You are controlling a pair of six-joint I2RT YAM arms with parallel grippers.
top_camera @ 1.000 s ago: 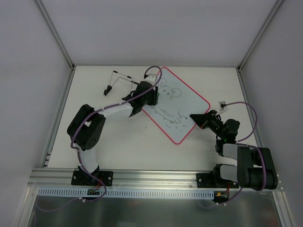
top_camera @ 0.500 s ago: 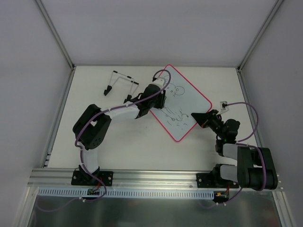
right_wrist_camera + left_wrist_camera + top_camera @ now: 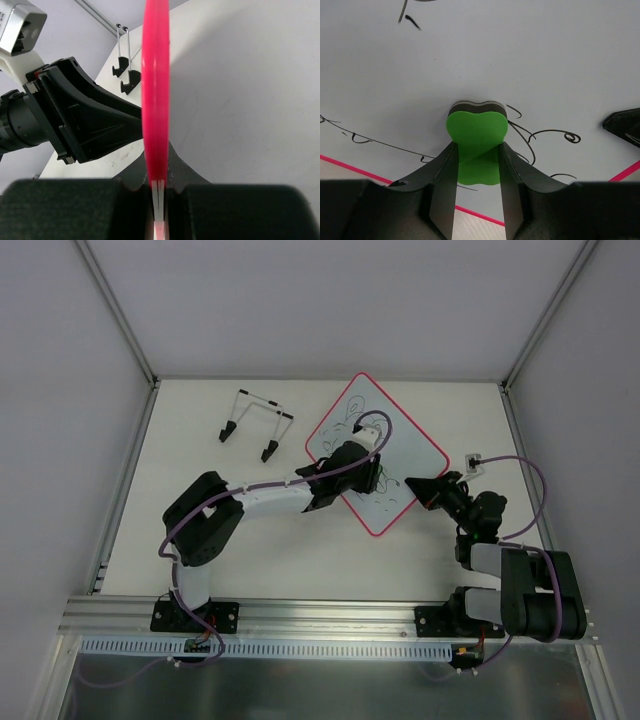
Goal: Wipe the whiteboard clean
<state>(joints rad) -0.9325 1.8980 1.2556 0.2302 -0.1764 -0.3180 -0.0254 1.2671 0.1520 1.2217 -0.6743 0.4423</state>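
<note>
The whiteboard (image 3: pixel 405 452), white with a pink-red rim, lies cornerwise at the table's middle right and bears black line marks. My left gripper (image 3: pixel 368 478) is over its middle, shut on a green eraser (image 3: pixel 477 135) that is pressed against the board face (image 3: pixel 520 60). Black curls of the drawing lie just right of the eraser. My right gripper (image 3: pixel 410 485) is shut on the board's near right edge. In the right wrist view the pink rim (image 3: pixel 156 90) runs edge-on between my right gripper's (image 3: pixel 157 176) jaws.
A black-footed wire stand (image 3: pixel 250 423) is at the back left of the table, also in the right wrist view (image 3: pixel 125 75). My right arm's small white wrist camera is right of the board. Frame posts and grey walls bound the table.
My left gripper has slid the eraser right and nearer across the board, from its far left part to its middle. The board has pivoted a little. The right gripper keeps its hold.
</note>
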